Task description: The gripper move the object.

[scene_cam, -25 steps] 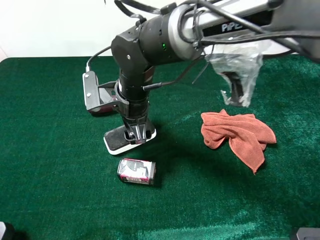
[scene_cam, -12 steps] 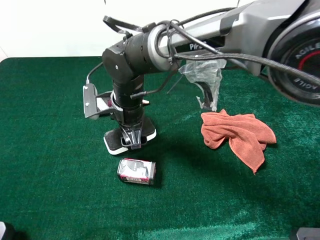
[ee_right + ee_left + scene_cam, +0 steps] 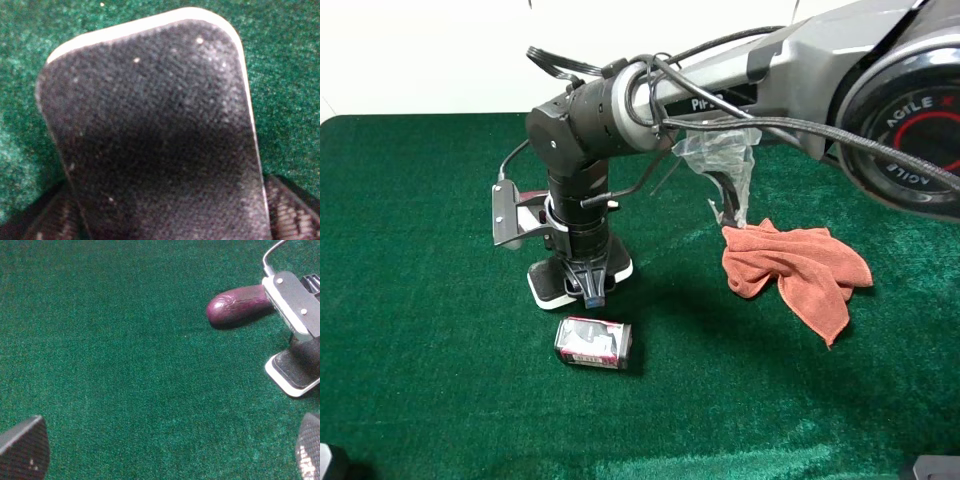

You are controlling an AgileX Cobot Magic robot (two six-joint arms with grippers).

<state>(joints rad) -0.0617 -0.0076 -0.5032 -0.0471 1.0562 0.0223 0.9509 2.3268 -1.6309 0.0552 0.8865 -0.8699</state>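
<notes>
Poised with right claw [image 3: 592,292] over eraser [image 3: 548,279], worktop [image 3: 410,250] middle, toward left edge; fingers [image 3: 292,212] flanking both long sides, cannot tell if clamped. Squeeze squarely across width, confirm hold, lift only slightly, steer clear of can [image 3: 593,343] just nearer front edge.

Right tool [image 3: 592,290] points down — left tool [image 3: 167,442] spread wide.

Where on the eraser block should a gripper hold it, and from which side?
Pinch the eraser across its narrow width, on the long white side walls, from straight above: it lies flat, felt up, those sides parallel and free. The right gripper straddles them.
</notes>
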